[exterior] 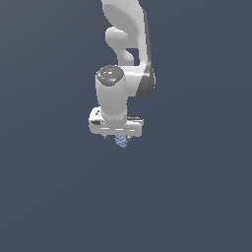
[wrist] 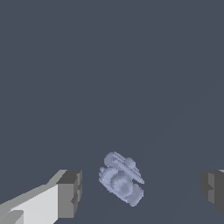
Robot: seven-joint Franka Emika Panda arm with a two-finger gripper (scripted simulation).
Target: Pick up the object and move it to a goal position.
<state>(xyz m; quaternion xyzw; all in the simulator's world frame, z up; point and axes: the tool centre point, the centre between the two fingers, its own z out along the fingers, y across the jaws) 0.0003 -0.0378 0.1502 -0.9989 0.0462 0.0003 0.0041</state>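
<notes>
Lavender object [wrist: 121,178] between spread pincer [wrist: 140,192] fingers; seemingly untouched, exterior view half-hidden.

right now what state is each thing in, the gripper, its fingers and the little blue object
gripper: open, pointing down over the object
fingers: spread wide, one on each side of the object, neither touching it
object: pale blue-lavender lump, lying tilted between the fingers, not gripped; in the exterior view it shows just under the gripper
robot arm: reaching down from the top of the exterior view
</notes>
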